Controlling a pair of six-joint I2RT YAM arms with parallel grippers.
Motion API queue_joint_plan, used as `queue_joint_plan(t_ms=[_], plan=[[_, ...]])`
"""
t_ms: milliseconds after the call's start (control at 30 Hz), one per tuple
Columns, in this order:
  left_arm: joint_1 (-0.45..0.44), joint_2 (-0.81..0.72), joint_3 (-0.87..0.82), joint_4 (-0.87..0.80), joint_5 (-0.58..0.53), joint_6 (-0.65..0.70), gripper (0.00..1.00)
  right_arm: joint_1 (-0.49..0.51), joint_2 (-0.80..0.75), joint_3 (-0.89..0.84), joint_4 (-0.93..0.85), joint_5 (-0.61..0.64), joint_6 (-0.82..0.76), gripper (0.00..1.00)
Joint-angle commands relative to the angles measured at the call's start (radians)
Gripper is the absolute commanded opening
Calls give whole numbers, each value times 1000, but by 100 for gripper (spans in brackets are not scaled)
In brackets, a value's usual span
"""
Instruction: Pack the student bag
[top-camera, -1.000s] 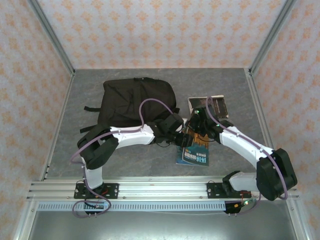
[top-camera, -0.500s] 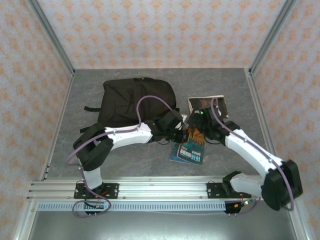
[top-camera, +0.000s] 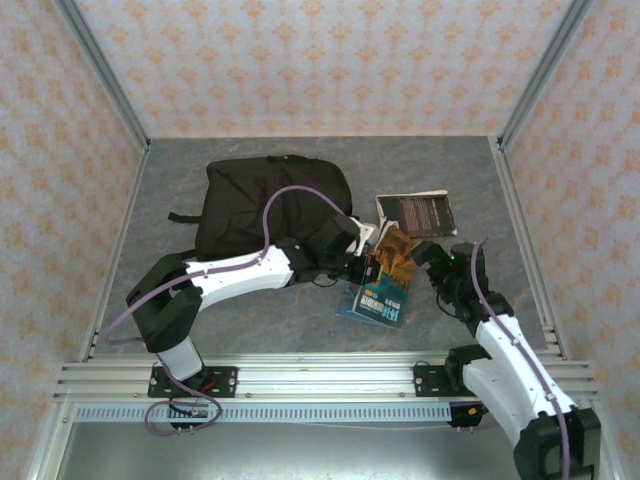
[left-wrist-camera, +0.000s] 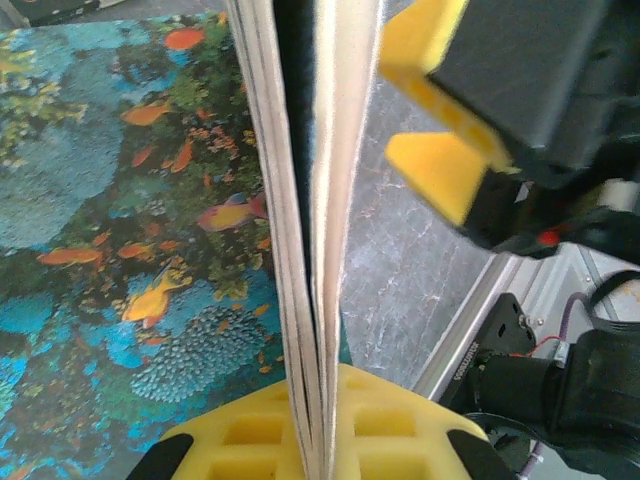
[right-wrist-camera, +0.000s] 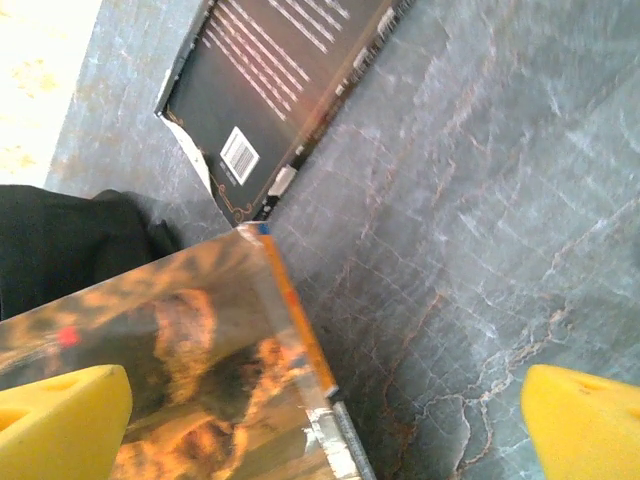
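The student bag (top-camera: 270, 205), a big black backpack, lies at the back left of the table, and its edge (right-wrist-camera: 60, 250) appears in the right wrist view. My left gripper (top-camera: 367, 265) is just right of the bag and shut on the page edges of two books (left-wrist-camera: 315, 200), which stand clamped between its yellow pads (left-wrist-camera: 250, 440). One has an orange-brown cover (top-camera: 396, 248), the other a teal coral-reef cover (top-camera: 378, 302). My right gripper (top-camera: 426, 254) hangs open a little to the right of the books, its yellow fingertips (right-wrist-camera: 60, 420) spread wide and holding nothing.
A black book (top-camera: 415, 212) lies flat behind the held books, its barcode side up (right-wrist-camera: 280, 90). Grey marbled table (right-wrist-camera: 480, 250) stretches to the right. Metal frame posts and patterned walls ring the table, and an aluminium rail (top-camera: 320, 380) runs along the near edge.
My left gripper has shut on the books. My right gripper has opened, let go of them and drawn back to the right, its arm swinging down toward the near edge.
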Motion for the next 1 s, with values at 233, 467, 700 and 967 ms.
queue_joint_plan(t_ms=[233,467,700,967], plan=[[14,-78,1,71,58,17,0,-95,5,-195,667,-397,227,100],[19,-103,-9,142,83,-17,0,-95,108,-206,763,-467,245,100],[20,-128,-9,158,85,-20,0,-95,149,-208,778,-483,246,100],[21,-82,-13,183,88,-28,0,-60,153,-191,845,-548,286,99]])
